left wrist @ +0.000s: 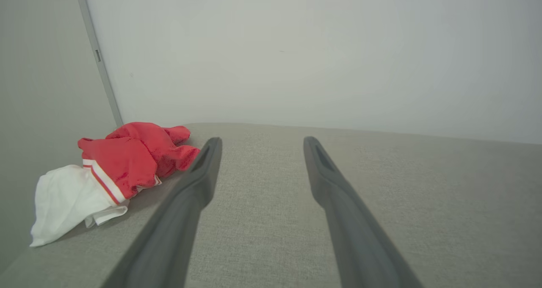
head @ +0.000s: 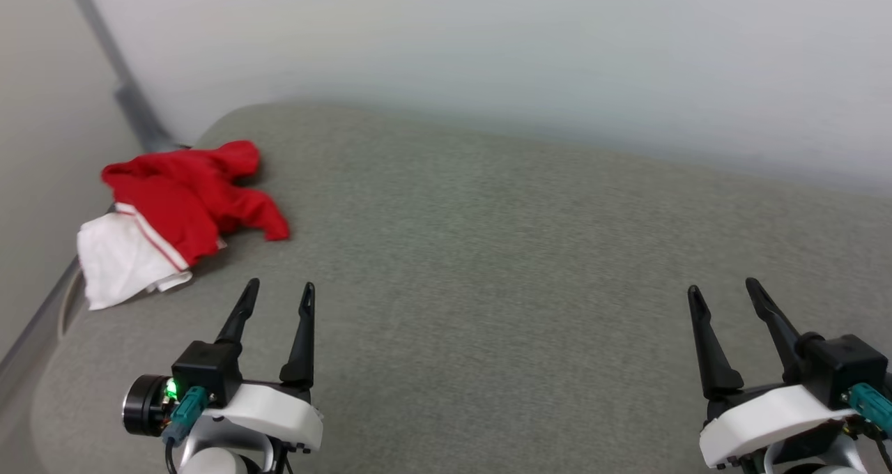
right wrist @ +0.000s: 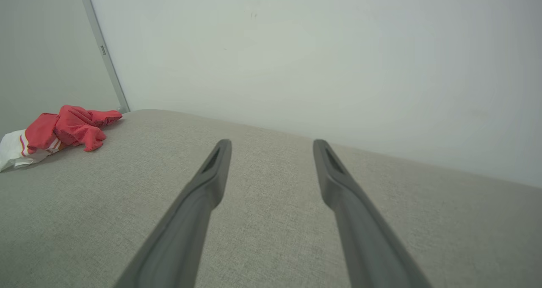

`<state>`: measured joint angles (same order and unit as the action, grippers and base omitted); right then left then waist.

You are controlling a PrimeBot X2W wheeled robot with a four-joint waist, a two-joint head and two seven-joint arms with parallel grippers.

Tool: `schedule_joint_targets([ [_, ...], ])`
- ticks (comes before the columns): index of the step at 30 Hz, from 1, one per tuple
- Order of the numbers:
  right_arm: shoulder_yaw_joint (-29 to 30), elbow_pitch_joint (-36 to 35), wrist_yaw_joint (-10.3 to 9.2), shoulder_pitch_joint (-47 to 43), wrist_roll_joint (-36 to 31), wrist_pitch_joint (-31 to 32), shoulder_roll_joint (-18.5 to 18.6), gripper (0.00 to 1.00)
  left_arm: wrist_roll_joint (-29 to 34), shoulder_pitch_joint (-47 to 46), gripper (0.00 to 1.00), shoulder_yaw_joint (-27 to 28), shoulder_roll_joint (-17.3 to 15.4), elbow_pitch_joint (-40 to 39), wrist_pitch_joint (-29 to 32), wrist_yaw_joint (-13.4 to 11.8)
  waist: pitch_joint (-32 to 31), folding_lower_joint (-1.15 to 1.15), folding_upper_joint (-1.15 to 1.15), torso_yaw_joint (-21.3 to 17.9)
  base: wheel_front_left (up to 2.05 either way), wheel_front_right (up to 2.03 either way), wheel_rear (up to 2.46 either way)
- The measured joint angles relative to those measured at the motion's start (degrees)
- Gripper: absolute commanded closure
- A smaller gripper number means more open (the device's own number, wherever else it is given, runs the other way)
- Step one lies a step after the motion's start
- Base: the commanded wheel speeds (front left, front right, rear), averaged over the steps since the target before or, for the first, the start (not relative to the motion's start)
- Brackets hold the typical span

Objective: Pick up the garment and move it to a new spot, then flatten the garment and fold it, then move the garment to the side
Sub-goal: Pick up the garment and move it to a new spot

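Left fingers (head: 302,341): spread wide with nothing between them, tips pointing up the head view over bare grey fabric.
Right fingers (head: 708,348): also spread wide and empty, tips pointing up the same way.
Left gripper (head: 280,285): at the lower left of the head view. It has a white shell and a black block with a green light lit on its outer side. It is near the garment and not touching it.
Right gripper (head: 722,286): at the lower right of the head view, well apart from the garment, hanging over open fabric.
Garment (head: 188,202): a crumpled heap at the far left of the surface, beside its rounded corner, up and left of the left gripper's tips.
Garment layout: the red part is bunched on top and toward the wall. A white part with red-and-white striped trim spills out on the near left side, reaching the surface's left edge.
Surface (head: 488,286): grey woven fabric, softly rounded at the far-left corner.
Wall (head: 488,42): plain and pale, rising behind the surface.
Strip (head: 132,101): a grey band running up the corner behind the garment.
Left wrist view: the garment lies left of the left finger, and its red edge comes close beside that fingertip.
Right wrist view: the garment sits small at the far left, well away from both fingers.
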<state>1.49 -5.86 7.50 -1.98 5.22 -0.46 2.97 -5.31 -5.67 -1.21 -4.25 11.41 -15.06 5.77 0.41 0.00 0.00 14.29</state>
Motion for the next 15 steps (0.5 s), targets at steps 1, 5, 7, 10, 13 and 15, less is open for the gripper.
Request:
schedule_joint_targets([
  [1,-0.33,-0.03,0.00,0.23,-0.16,0.02,0.00,0.00,0.01,-0.24,0.00,0.18,-0.16,0.05,0.00,-0.09,0.08,0.00,0.00,0.94,0.00,0.00,0.00],
  [5,-1.37,-0.64,0.01,0.85,-0.14,0.07,-0.01,0.00,-0.42,-0.48,0.00,1.24,-0.42,0.00,0.00,-0.32,0.52,0.00,0.00,4.74,0.00,0.00,0.00],
  [7,-1.79,-0.70,0.00,1.29,-0.34,0.31,-0.02,0.00,-0.48,-0.52,0.00,1.54,-0.42,0.05,0.00,-0.54,0.76,0.00,0.00,6.62,0.00,0.00,0.00],
  [10,-2.57,-1.07,0.01,2.05,-0.70,0.32,-0.02,0.00,-0.62,-0.55,0.00,2.21,-0.54,0.00,0.00,-0.76,1.03,0.00,0.00,9.32,0.00,0.00,0.00],
  [13,-3.12,-1.09,0.01,2.10,-0.66,0.47,-0.02,0.00,-0.96,-0.55,0.00,2.83,-0.55,-0.20,0.00,-0.82,1.25,0.00,0.00,11.85,0.00,0.00,0.00],
  [15,-3.19,-1.12,0.01,2.24,-0.66,0.48,-0.03,0.00,-1.25,-0.57,0.00,2.90,-0.51,-0.20,0.00,-0.75,1.40,0.00,0.00,13.45,0.00,0.00,0.00],
])
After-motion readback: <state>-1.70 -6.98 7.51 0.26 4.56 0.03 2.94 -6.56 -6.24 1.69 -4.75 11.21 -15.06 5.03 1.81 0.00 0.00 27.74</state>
